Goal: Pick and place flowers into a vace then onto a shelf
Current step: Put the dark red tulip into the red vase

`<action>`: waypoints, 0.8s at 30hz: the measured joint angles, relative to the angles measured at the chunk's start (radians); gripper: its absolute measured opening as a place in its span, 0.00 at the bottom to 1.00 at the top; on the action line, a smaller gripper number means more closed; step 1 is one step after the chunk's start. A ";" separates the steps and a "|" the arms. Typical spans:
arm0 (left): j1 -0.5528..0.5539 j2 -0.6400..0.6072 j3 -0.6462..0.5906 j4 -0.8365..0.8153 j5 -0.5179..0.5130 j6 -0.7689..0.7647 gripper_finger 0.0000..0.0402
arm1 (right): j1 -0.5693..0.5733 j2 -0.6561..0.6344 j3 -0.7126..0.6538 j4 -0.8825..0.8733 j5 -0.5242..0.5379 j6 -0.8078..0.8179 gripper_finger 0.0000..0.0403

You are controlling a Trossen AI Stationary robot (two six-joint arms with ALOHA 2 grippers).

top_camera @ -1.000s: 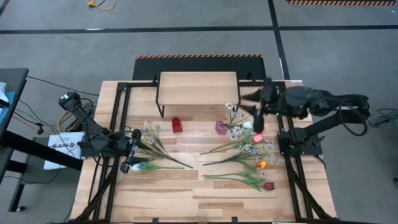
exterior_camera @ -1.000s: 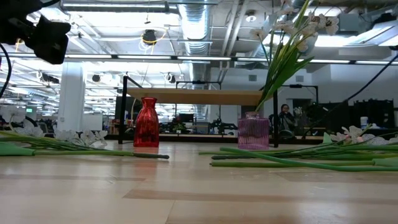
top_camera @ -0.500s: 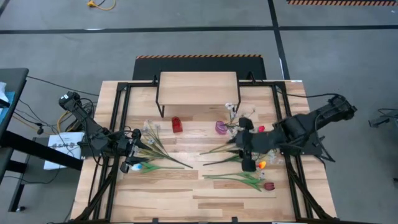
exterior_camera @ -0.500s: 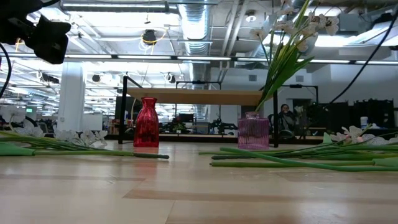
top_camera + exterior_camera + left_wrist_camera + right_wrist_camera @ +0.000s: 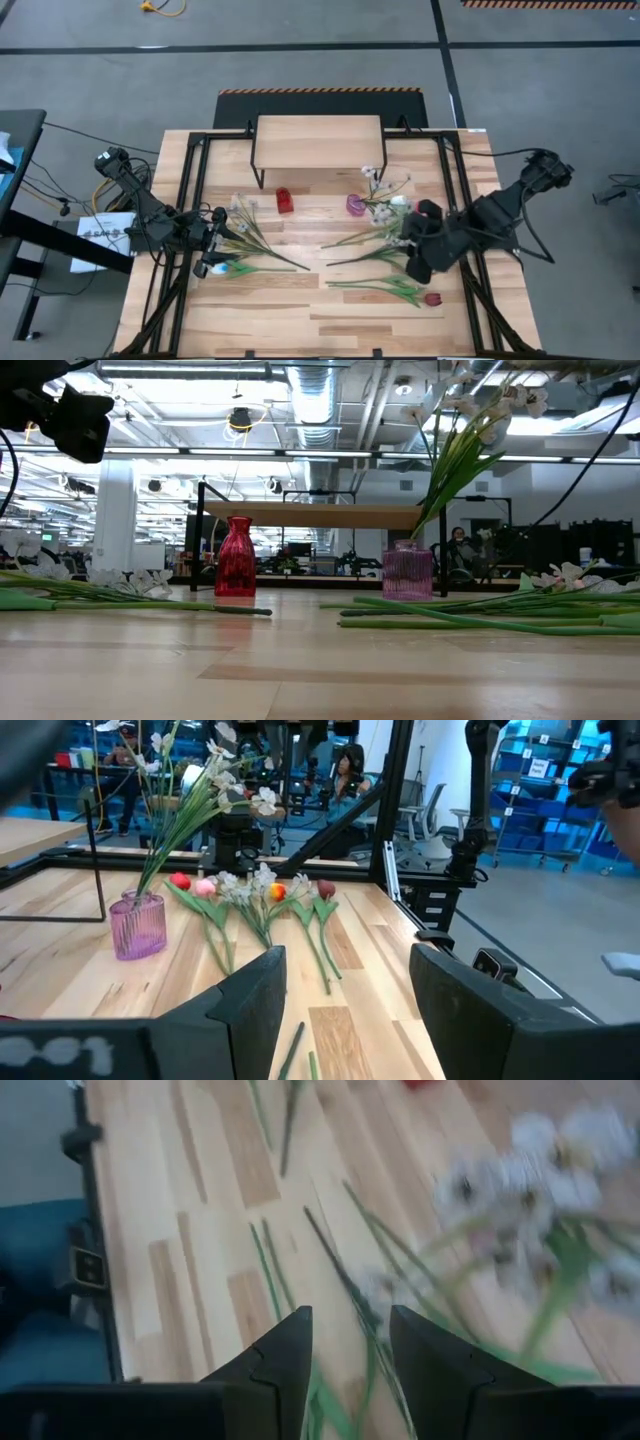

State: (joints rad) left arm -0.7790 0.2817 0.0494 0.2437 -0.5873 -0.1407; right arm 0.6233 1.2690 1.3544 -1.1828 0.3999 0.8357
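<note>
A purple vase (image 5: 356, 205) (image 5: 407, 571) stands upright on the table and holds a spray of white blossoms (image 5: 470, 420). A red vase (image 5: 284, 200) (image 5: 236, 557) stands left of it, in front of the shelf (image 5: 318, 140). Loose flowers (image 5: 385, 252) lie flat on the right half, with a red tulip (image 5: 432, 298) nearest the front. More flowers (image 5: 245, 235) lie on the left. My right gripper (image 5: 416, 268) (image 5: 350, 1370) hangs partly closed above the right-hand stems, tipped downward. My left gripper (image 5: 228, 243) (image 5: 345, 1010) waits open and level beside the left flowers.
Dark metal frame rails (image 5: 195, 200) run along both sides of the table. The front strip of the tabletop (image 5: 320, 320) carries no objects. Beyond the table, the low view shows a room with a seated person (image 5: 460, 545).
My right gripper has swung from the far right corner by the shelf toward the table's near edge and downward. It has tipped from nearly level to pointing steeply down over the loose flowers on the right. The flowers and both vases have stayed where they were.
</note>
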 joint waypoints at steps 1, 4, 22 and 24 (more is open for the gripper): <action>0.000 0.000 0.000 0.001 0.000 -0.002 0.51 | 0.018 0.000 0.000 -0.029 0.011 0.032 0.32; 0.000 0.000 0.000 0.012 -0.012 0.001 0.51 | 0.065 0.000 0.000 -0.118 0.034 0.139 0.32; 0.000 0.000 0.000 0.018 -0.030 -0.004 0.51 | 0.336 -0.166 0.000 -0.376 0.650 0.327 0.32; 0.000 0.000 0.000 0.018 -0.029 -0.004 0.51 | 0.359 -0.172 0.000 -0.381 0.672 0.336 0.32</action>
State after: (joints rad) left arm -0.7791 0.2817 0.0494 0.2618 -0.6167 -0.1448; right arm 0.9823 1.0969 1.3544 -1.5639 1.0721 1.1714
